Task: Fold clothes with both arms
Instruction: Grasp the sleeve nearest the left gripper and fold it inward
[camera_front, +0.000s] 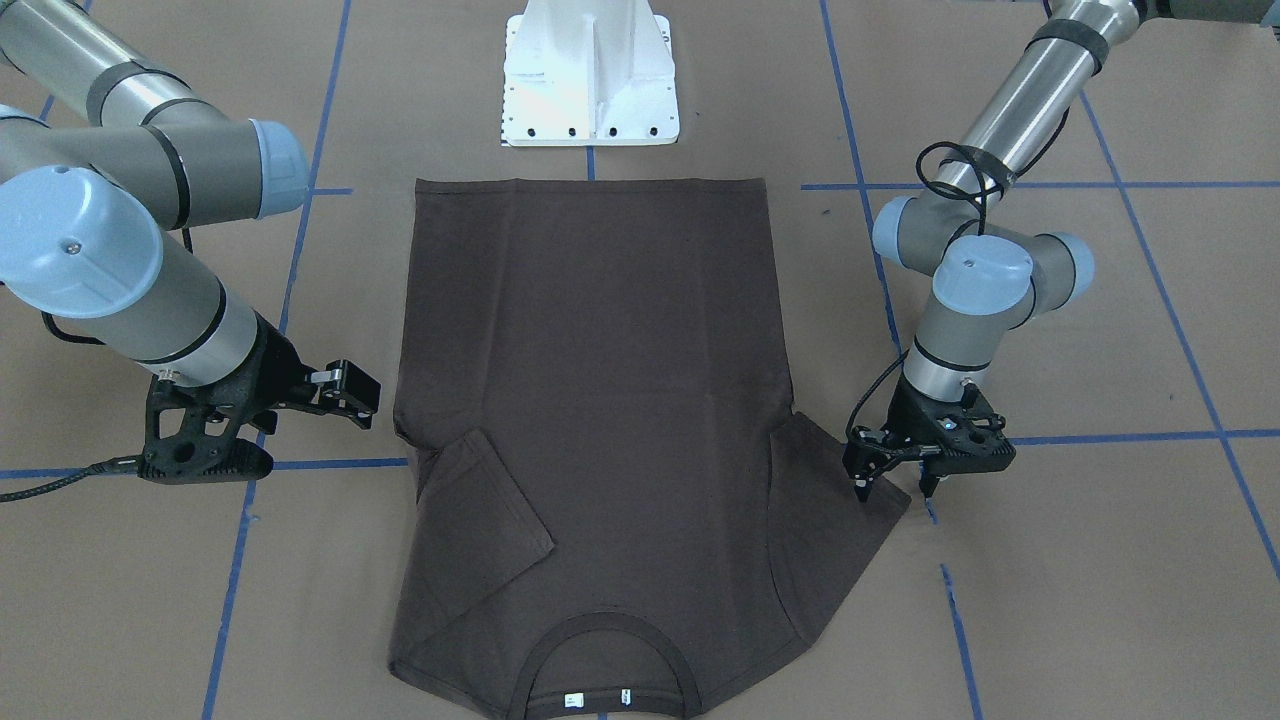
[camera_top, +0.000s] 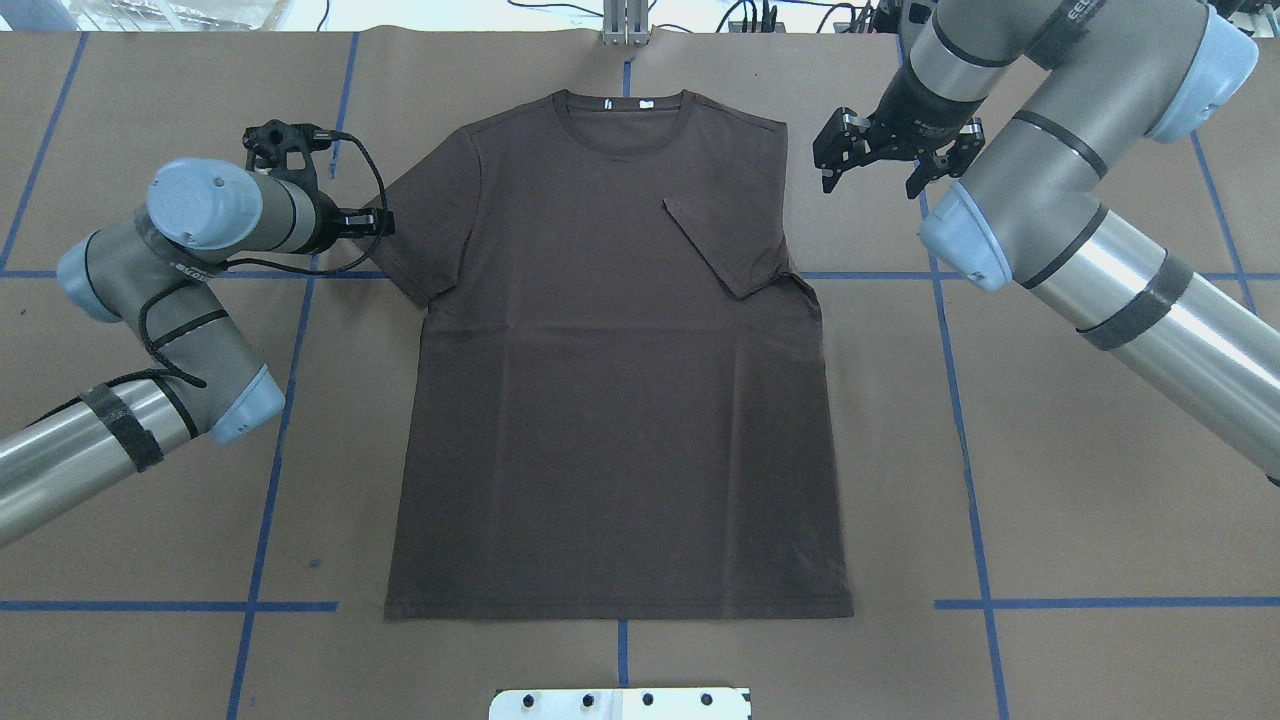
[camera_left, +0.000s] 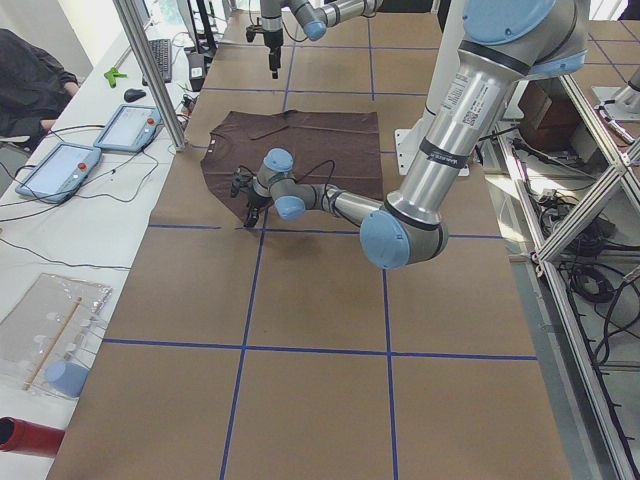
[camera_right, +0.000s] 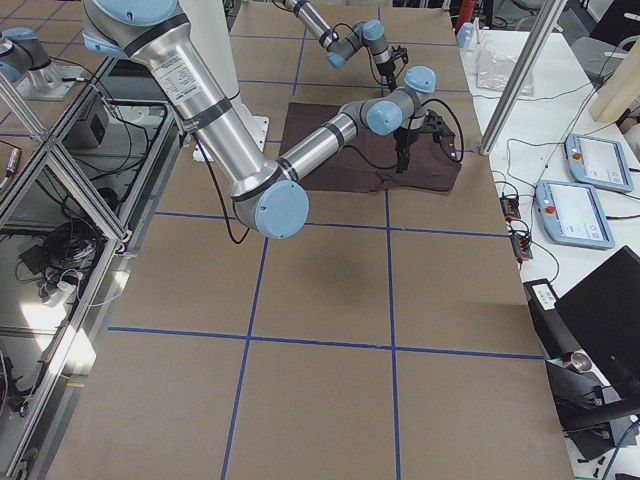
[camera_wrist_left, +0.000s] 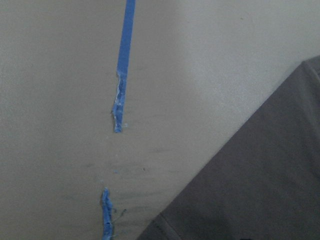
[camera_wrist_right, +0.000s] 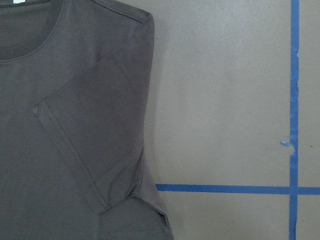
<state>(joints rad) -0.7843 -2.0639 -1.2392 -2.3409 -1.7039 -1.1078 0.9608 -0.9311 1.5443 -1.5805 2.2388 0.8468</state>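
You have the dark brown T-shirt (camera_top: 620, 400) lying flat on the bench (camera_top: 1050, 450), centred between the arms, its collar (camera_top: 625, 140) at the far side from the robot's base and its hem (camera_top: 620, 610) at the near side. The right sleeve (camera_top: 725, 245) is already turned in over the chest, while the left sleeve (camera_top: 420, 230) lies spread out on the paper. The left gripper (camera_front: 895, 490) hangs at that sleeve's outer edge with its fingers spread, one tip over the cloth and the other over bare bench; whether it touches the fabric cannot be told. The right gripper (camera_top: 868, 185) hovers beside the shoulder, apart from the shirt, also spread and holding nothing. Expect the shirt to be light, thin and quite limp: it will not keep any shape when lifted, so whatever you do not hold will sag and drag. It probably grips the paper a little, so a slide may bunch it rather than shift it. Nothing about it is fragile, but a pinch that goes deep is likely to catch both layers. Take hold at a stitched edge, where the cloth is firmest, namely the sleeve's cuff hem for this fold, and later the shoulder seam and the bottom hem corners, one in each gripper, so the fold line stays straight.
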